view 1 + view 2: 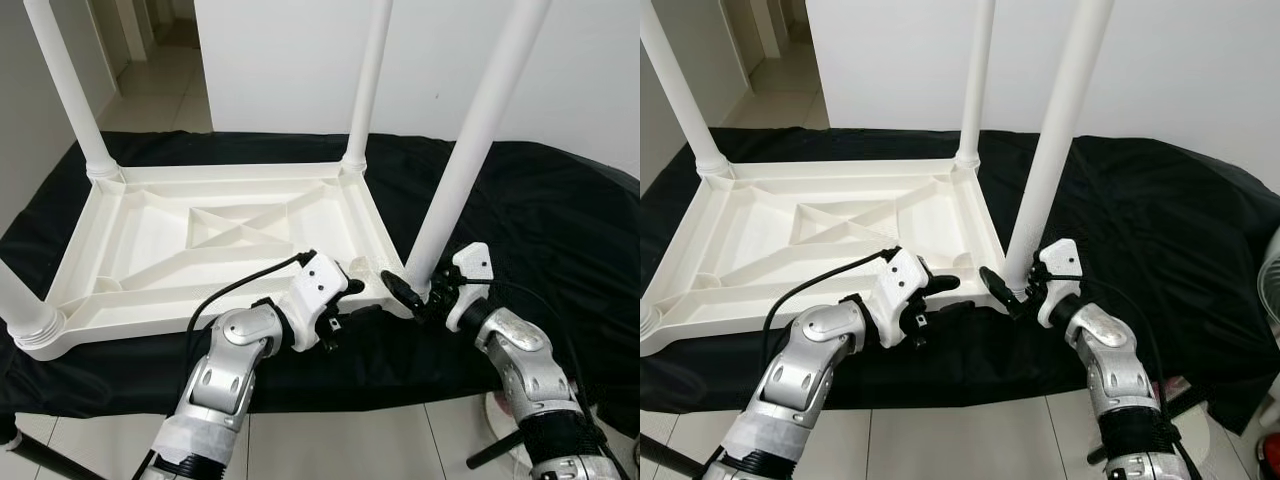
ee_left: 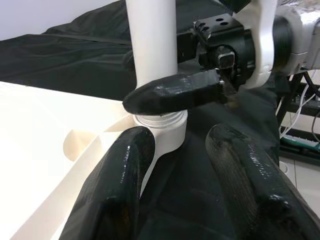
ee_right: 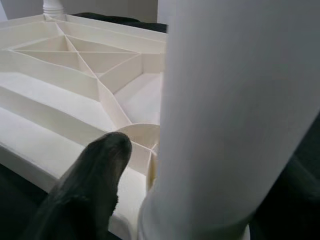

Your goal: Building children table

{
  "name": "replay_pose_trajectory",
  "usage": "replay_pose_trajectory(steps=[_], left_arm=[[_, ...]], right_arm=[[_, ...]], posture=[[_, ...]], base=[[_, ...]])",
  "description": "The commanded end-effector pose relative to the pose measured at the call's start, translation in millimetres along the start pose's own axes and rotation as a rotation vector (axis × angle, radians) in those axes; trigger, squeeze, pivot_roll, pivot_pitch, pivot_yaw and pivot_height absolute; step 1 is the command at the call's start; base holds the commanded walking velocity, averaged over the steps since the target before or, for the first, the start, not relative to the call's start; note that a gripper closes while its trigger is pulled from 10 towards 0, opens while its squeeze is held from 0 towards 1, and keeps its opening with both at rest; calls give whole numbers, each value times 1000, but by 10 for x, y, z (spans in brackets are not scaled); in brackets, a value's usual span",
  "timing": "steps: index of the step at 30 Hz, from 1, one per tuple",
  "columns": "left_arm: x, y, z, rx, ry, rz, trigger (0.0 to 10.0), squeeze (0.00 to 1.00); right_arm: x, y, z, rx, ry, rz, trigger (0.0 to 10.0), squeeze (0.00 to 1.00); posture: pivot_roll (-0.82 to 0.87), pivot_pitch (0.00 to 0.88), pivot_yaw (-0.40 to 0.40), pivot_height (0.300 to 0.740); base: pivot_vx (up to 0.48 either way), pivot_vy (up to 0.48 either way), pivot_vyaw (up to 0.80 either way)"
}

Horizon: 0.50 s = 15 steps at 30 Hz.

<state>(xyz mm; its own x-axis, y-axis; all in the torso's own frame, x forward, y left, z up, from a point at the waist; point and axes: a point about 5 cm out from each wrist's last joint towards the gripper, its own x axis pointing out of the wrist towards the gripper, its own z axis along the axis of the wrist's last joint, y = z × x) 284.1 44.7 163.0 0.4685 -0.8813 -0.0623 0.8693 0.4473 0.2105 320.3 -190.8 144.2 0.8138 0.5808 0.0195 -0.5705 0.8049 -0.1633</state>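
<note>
The white plastic tabletop [image 1: 200,240] lay upside down, ribbed underside up, on a surface draped in black cloth [image 1: 540,220]. Legs stood in both far corners, the far-left leg [image 1: 65,85] and the far-right leg [image 1: 368,80], each seated in its socket. At the near-left corner another leg [image 1: 20,305] rose from a threaded collar.

The fourth leg [image 1: 470,150] stood in the near-right corner socket [image 2: 160,127], leaning slightly, and both arms worked there. The right tool [image 1: 425,295] held its fingers open around the base of this leg just above the socket; one of its black fingers [image 2: 172,92] lay across the front of the leg in the left wrist view, and the right wrist view had the leg pressed close against its other finger [image 3: 90,175]. The left tool [image 1: 345,285] rested at the tabletop's near edge just beside the same corner, its fingers [image 2: 122,185] spread and holding nothing, seemingly steadying the frame.

By the look of it, the build was nearly complete: three legs in place, the last one entered into its socket. Thread rings visible at its base suggested it was not fully screwed home. What remained was likely to finish twisting it tight, then turn the table upright.
</note>
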Motion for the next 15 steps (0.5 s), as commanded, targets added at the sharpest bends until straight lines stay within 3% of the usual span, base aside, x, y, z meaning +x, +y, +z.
replay_pose_trajectory(steps=[1, 3, 14, 15], left_arm=[[11, 70, -18, 5, 9, 161, 10000, 0], [25, 67, -18, 3, 7, 161, 10000, 0], [55, 74, 15, 3, -4, 169, 10000, 0], [48, 76, 19, 4, -11, 173, 10000, 0]], right_arm=[[2, 12, -54, 4, 15, 16, 4627, 0], [46, 1, -66, 14, 11, 10, 0, 0], [149, 26, -42, 17, -32, 1, 0, 0], [161, -25, -16, 27, -53, -107, 10000, 0]], posture=[[53, 0, -35, 740], [47, 0, -30, 740], [55, 0, -40, 740], [53, 0, -45, 740]], base=[[0, 0, 0], [0, 0, 0], [0, 0, 0], [0, 0, 0]])
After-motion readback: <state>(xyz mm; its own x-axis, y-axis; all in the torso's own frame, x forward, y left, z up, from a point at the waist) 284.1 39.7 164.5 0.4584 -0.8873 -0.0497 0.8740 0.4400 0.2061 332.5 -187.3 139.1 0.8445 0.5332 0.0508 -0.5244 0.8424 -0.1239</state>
